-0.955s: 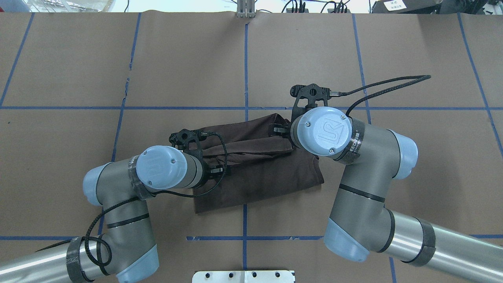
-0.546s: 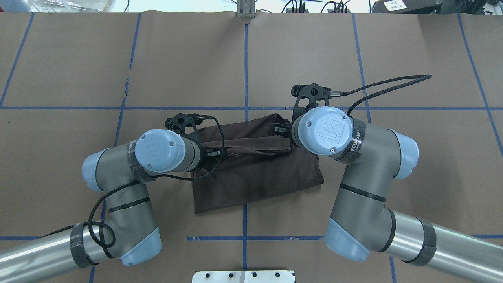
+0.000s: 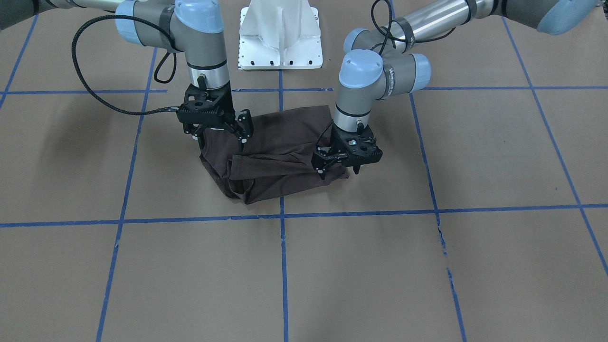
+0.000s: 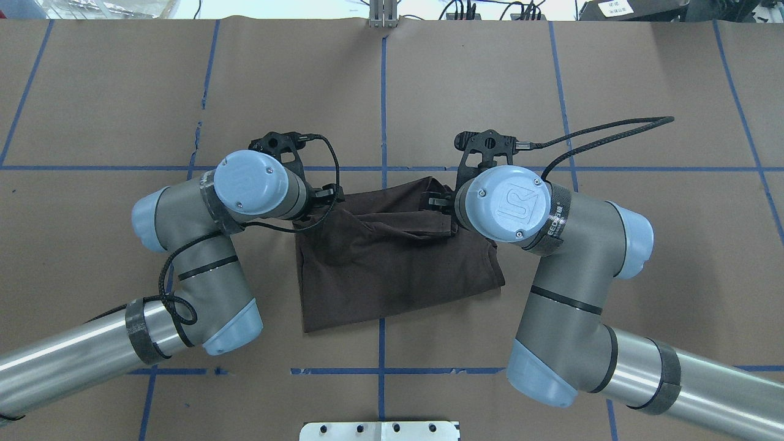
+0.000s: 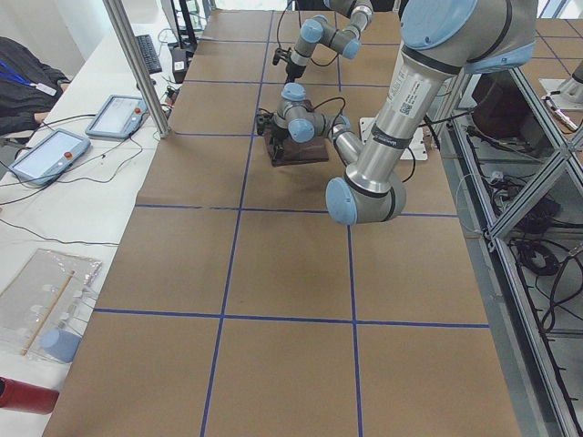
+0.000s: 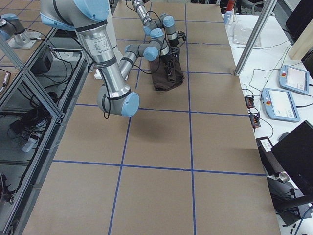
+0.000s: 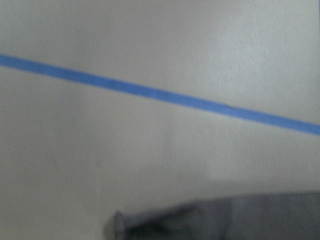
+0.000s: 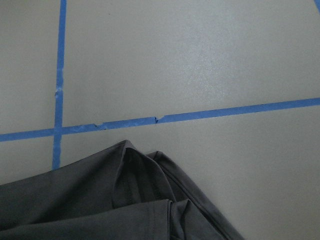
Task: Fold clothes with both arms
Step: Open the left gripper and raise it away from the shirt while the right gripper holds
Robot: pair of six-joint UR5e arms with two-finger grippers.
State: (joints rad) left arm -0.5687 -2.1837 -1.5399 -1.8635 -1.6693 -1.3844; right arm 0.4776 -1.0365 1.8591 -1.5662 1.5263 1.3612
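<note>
The dark brown T-shirt [image 4: 398,269] lies folded in a rough rectangle at the table's middle, with bunched folds along its far edge [image 3: 280,142]. My left gripper [image 4: 324,195] is at the shirt's far left corner and is open at the fabric edge [image 3: 332,168]. My right gripper [image 4: 436,201] is at the far right corner and is open above the fabric. Shirt cloth shows at the bottom of the left wrist view [image 7: 240,220], blurred, and of the right wrist view [image 8: 75,210]. Collar, logo and tags are hidden.
The table is covered in brown paper with a grid of blue tape lines [image 4: 382,92]. The white pedestal base [image 3: 280,38] stands at the near edge. Tablets [image 5: 46,150] and a metal post [image 5: 137,64] stand beyond the far edge.
My left gripper has moved away from the robot toward the far tape line, and the stretched fold has spread out. The right gripper has stayed still.
</note>
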